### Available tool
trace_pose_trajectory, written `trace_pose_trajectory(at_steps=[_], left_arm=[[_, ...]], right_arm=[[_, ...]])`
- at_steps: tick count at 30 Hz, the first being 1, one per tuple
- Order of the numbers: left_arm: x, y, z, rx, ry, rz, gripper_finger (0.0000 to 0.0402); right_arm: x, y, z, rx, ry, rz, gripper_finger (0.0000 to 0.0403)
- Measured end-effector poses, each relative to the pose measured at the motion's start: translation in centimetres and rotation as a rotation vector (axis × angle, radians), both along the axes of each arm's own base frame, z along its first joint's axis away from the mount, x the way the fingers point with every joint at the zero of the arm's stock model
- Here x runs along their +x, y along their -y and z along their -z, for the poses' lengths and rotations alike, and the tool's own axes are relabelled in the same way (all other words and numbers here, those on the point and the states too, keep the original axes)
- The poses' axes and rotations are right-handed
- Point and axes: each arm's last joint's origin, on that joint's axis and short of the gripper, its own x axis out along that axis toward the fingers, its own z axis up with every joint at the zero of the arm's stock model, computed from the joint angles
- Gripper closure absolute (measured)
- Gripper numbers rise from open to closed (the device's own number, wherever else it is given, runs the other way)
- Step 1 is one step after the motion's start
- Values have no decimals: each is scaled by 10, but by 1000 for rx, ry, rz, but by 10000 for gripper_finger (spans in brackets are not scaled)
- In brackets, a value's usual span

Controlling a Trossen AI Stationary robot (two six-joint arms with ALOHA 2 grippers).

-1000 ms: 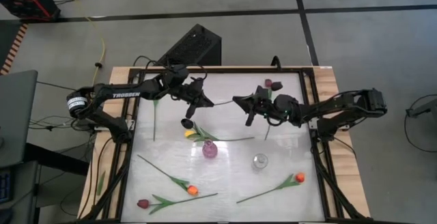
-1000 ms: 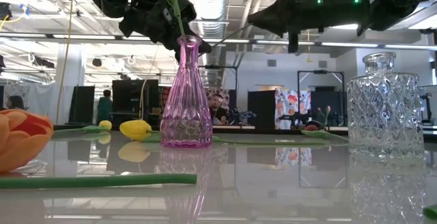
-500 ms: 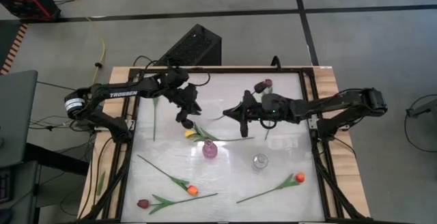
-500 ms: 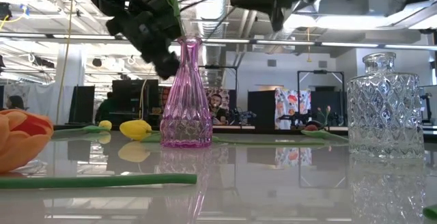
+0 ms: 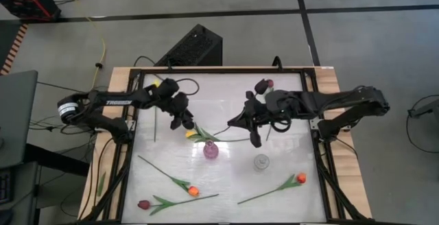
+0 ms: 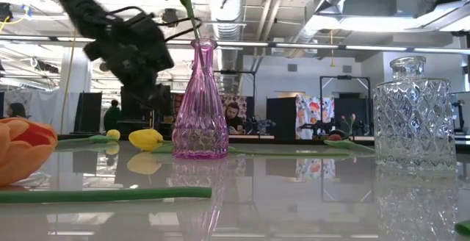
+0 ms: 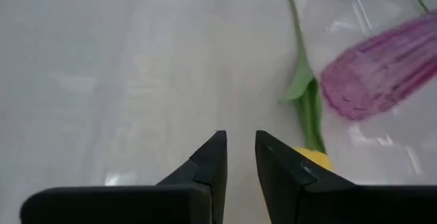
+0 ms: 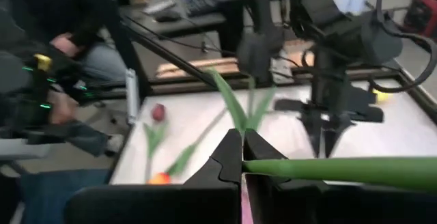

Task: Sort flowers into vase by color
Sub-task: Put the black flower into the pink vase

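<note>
Holding a long green-stemmed tulip (image 5: 223, 125), your right gripper (image 5: 254, 140) is clamped on its stem | stem axis runs 2-to-8 o'clock | pink glass vase (image 5: 210, 150) sits at 8 o'clock from those fingers | left gripper (image 5: 177, 123) slightly parted, empty, at vase's 11 o'clock.

The table (image 5: 288, 149) has a glossy white top in a dark frame. Near its middle stands a pink glass vase (image 5: 210, 150), with a clear cut-glass vase (image 5: 260, 162) just beside it. A yellow tulip (image 5: 191, 134) lies close behind the pink vase. Toward the near edge lie two orange tulips (image 5: 193, 191) (image 5: 300, 178) and a maroon tulip (image 5: 143, 204), stems flat on the surface.
</note>
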Motion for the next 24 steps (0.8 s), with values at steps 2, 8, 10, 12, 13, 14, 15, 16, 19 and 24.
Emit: trace_pose_trajectory(at_steps=[2, 8, 10, 12, 13, 14, 15, 16, 19, 24], left_arm=[[-7, 3, 2, 8, 29, -40, 339], [-22, 12, -4, 40, 98, -77, 340], [-24, 13, -10, 55, 129, -80, 340], [-27, 15, -13, 62, 144, -83, 340], [-27, 15, -16, 66, 157, -86, 340], [-28, 16, -18, 69, 167, -87, 340], [-29, 16, -20, 73, 176, -87, 340], [-29, 16, -22, 77, 184, -88, 340], [-30, 17, -24, 82, 194, -87, 340], [-31, 18, -25, 82, 197, -84, 340]], right_arm=[[-1, 0, -3, 22, 7, -15, 375], [12, 0, 10, 44, -51, -29, 375], [22, -2, 20, 52, -77, -54, 375], [31, -3, 31, 61, -130, -67, 375], [35, -3, 34, 63, -148, -71, 375], [37, -4, 35, 62, -162, -71, 375], [40, -4, 35, 61, -169, -71, 375], [42, -4, 33, 62, -158, -72, 375], [47, -5, 32, 66, -152, -79, 375], [50, -9, 25, 60, -141, -93, 375]])
